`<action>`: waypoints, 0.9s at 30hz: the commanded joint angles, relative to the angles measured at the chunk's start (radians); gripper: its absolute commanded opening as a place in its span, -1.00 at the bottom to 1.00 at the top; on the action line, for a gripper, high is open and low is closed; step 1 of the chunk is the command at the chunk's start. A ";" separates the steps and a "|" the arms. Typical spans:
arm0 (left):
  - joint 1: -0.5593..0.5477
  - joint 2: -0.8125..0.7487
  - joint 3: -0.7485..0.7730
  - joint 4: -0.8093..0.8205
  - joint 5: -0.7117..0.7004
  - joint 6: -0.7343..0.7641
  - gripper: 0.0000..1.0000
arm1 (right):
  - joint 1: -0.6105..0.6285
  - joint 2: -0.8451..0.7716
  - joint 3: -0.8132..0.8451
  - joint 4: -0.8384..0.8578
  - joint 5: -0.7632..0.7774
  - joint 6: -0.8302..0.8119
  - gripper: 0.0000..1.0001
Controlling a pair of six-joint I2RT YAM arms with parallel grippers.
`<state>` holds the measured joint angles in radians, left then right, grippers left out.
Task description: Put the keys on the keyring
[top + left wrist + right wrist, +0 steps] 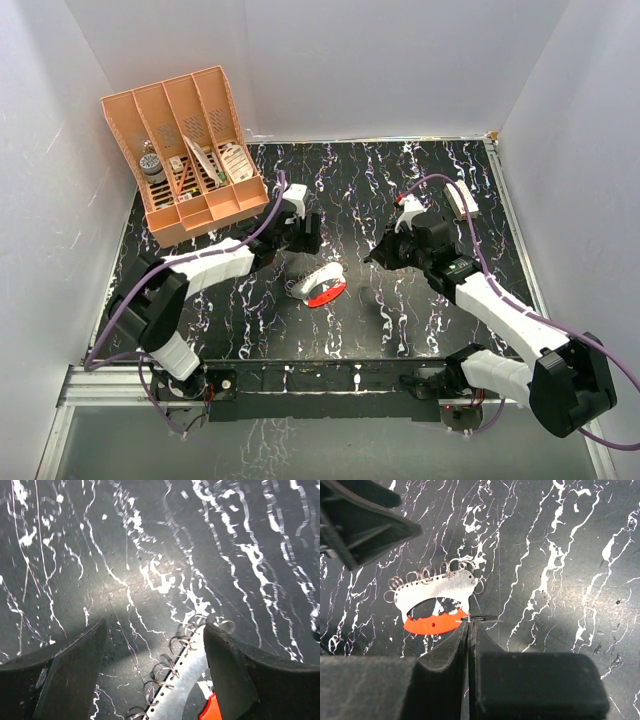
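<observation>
Left tool (155, 625) gapes wide, empty, over white oval metal keyring with red crescent (437, 597) lying centre-left on black marbled worktop (570, 555). Right tool (469, 627) clamped tight, apparently pinching tiny dark flat key (482, 618) in the air, clear to the right of ring. Threading not done.

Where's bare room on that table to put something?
Bare: the table at back middle, and the front strip between keyring and arm bases. Crowded: around the left gripper, and back left, the orange organizer.
</observation>
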<state>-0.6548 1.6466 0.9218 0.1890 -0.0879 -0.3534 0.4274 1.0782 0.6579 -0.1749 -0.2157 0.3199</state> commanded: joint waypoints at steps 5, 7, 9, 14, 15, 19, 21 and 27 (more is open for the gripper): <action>0.024 -0.165 -0.044 -0.089 0.118 0.213 0.53 | -0.007 -0.014 -0.002 0.085 -0.054 0.002 -1.00; 0.024 -0.193 -0.080 -0.114 0.050 0.205 0.54 | -0.007 -0.025 -0.008 0.085 -0.063 0.001 -1.00; 0.025 -0.211 -0.112 -0.143 -0.035 0.178 0.56 | -0.008 -0.039 -0.015 0.085 -0.065 0.001 -1.00; 0.024 -0.219 -0.161 -0.205 -0.152 0.119 0.58 | -0.009 -0.064 -0.033 0.095 -0.073 0.002 -1.00; 0.024 -0.230 -0.172 -0.208 -0.165 0.107 0.59 | -0.009 -0.066 -0.034 0.094 -0.073 0.003 -1.00; 0.017 -0.247 -0.194 -0.221 -0.206 0.089 0.63 | -0.009 -0.072 -0.047 0.097 -0.073 0.001 -1.00; 0.000 -0.234 -0.187 -0.242 -0.246 0.084 0.77 | -0.010 -0.070 -0.048 0.098 -0.076 0.001 -1.00; -0.076 -0.175 -0.179 -0.247 -0.322 0.056 0.97 | -0.010 -0.070 -0.060 0.107 -0.079 0.006 -1.00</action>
<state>-0.6884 1.4570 0.7322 -0.0357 -0.3347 -0.2695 0.4229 1.0271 0.5991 -0.1322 -0.2859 0.3202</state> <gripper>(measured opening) 0.984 0.008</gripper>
